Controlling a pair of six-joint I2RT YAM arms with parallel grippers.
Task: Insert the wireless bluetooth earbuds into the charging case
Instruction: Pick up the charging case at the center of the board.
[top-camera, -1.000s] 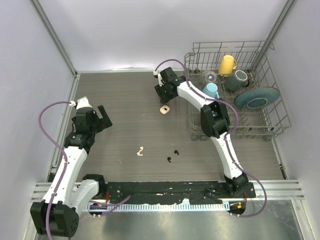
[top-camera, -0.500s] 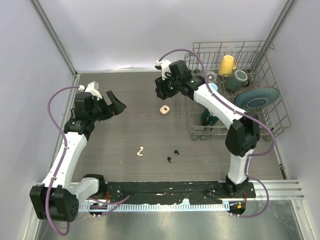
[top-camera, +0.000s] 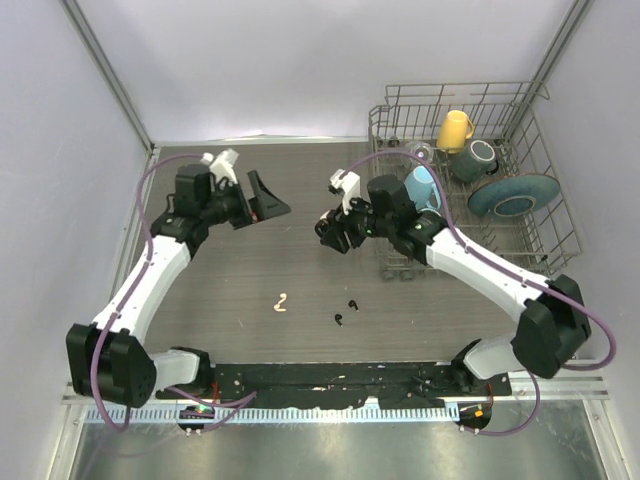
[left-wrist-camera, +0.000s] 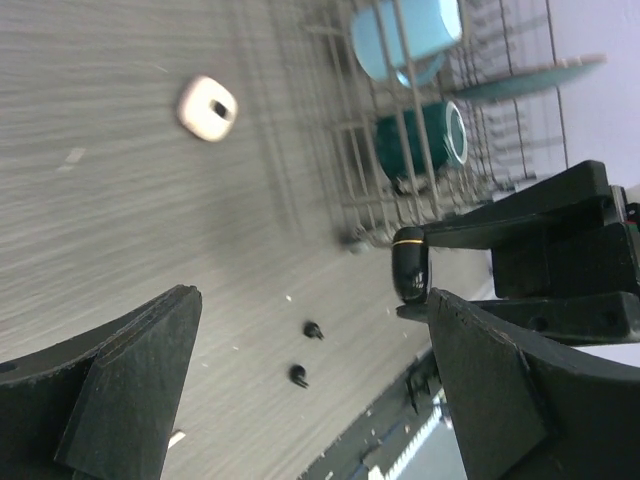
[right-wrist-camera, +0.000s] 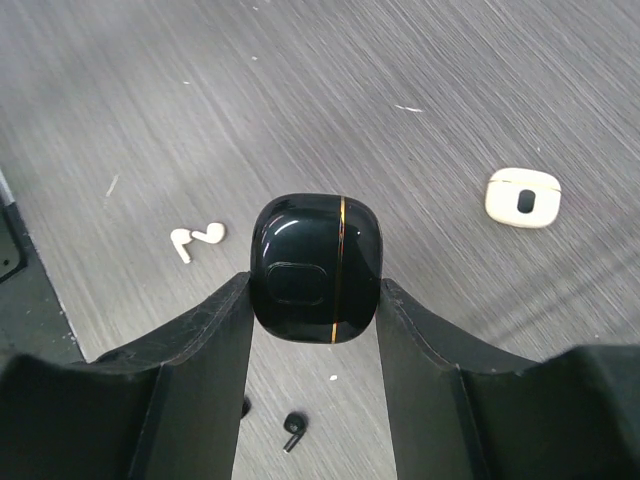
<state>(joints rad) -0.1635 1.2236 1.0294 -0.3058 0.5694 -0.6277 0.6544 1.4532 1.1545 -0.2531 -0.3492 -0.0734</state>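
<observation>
Right wrist view: the right gripper (right-wrist-camera: 314, 292) is clamped on the black case (right-wrist-camera: 316, 262), up off the table (right-wrist-camera: 450, 80). The black earbuds (right-wrist-camera: 292, 428) lie below it, toward the near edge. The left gripper (left-wrist-camera: 312, 300) is wide apart, free to fetch them.

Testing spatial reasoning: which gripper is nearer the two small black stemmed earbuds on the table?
Right. The right gripper, clamping a glossy black charging case, sits just beyond the small black stemmed earbuds; the left gripper, jaws open, is farther off, beyond and leftward.
</observation>
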